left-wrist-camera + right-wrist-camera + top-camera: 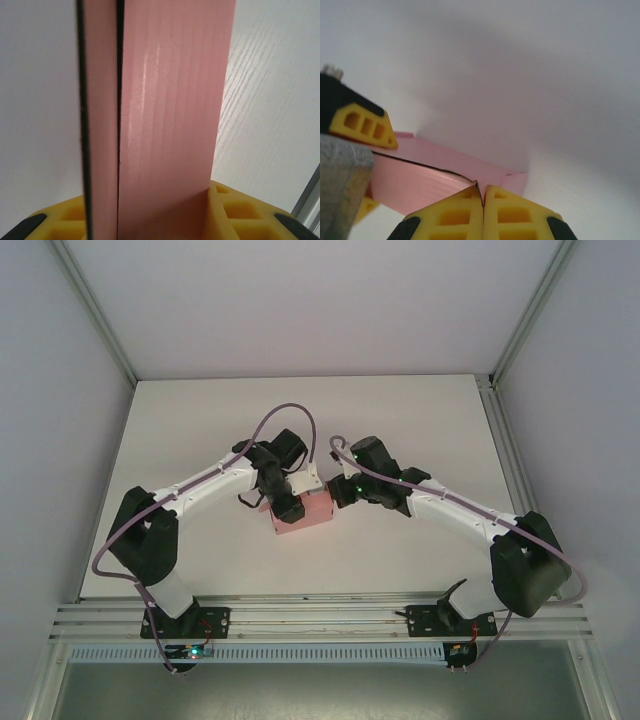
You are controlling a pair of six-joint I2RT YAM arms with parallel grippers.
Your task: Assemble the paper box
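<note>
Thing: a pink thin-card paper box [312,512], partly folded, with flat panels and creased edges.
Place of the box: centre of the white table [400,430] in the top view, between the two arm tips.
Long axis, top view: it runs roughly left to right across the frame, with the right end tipped slightly toward the upper edge.
Long axis, left wrist view: the pink panels [170,125] stand upright in the frame and run from the bottom edge out past the top. A narrow strip sits to the left of a wide glossy face, and dark card edges show between them.
Box, right wrist view: a broad pink face [420,185] lies low in the frame, slanting down from the left toward the lower centre.
Left gripper [288,508]: it sits on the box's left part in the top view. Its yellow fingers [240,212] stand partly apart at the bottom corners of the wrist view, with the card filling the gap between them, so it has hold of the box.
Right gripper [338,492]: it is at the box's upper right corner. In its own view [483,200] the yellow tips are pressed together. The card's dark edge runs right up to their seam, and it cannot be told whether a flap is pinched there.
</note>
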